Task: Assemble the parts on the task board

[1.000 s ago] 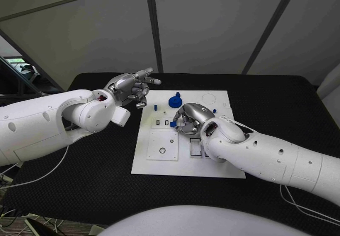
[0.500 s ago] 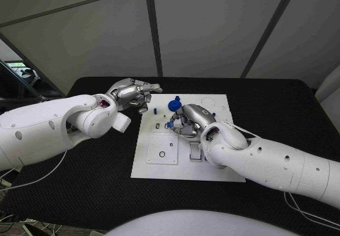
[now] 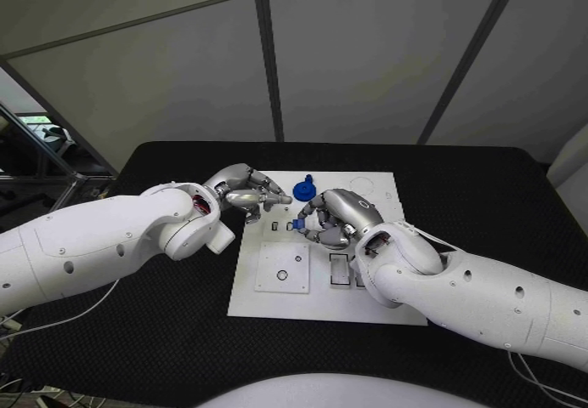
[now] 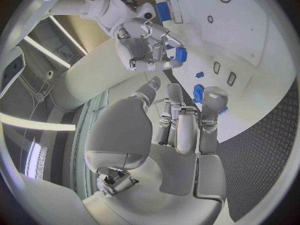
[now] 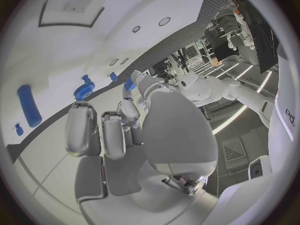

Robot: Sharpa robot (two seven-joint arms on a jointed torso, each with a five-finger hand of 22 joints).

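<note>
The white task board [image 3: 279, 293] lies mid-table. My right hand [image 3: 330, 217] hovers over its far middle and pinches a small blue part [image 3: 298, 225]; the left wrist view shows that right hand [image 4: 147, 42] and the blue part [image 4: 180, 54] in its fingertips. A blue gear-shaped part [image 3: 304, 184] stands on the board's far side, also seen as the blue gear [image 5: 83, 90]. My left hand [image 3: 249, 194] reaches over the board's far left corner, its fingers [image 4: 211, 101] stretched above a blue part [image 4: 198, 92]. I cannot tell if they touch it.
A blue cylinder [image 5: 28, 105] and a tiny blue piece [image 5: 112, 76] lie on the board. A raised white square with a hole [image 3: 282, 269] and a rectangular slot [image 3: 338, 266] sit on the board's near half. Black table [image 3: 135, 331] surrounds it.
My left hand has come in from the board's far left until its fingers lie over the corner, close to my right hand. The right hand keeps the blue part.
</note>
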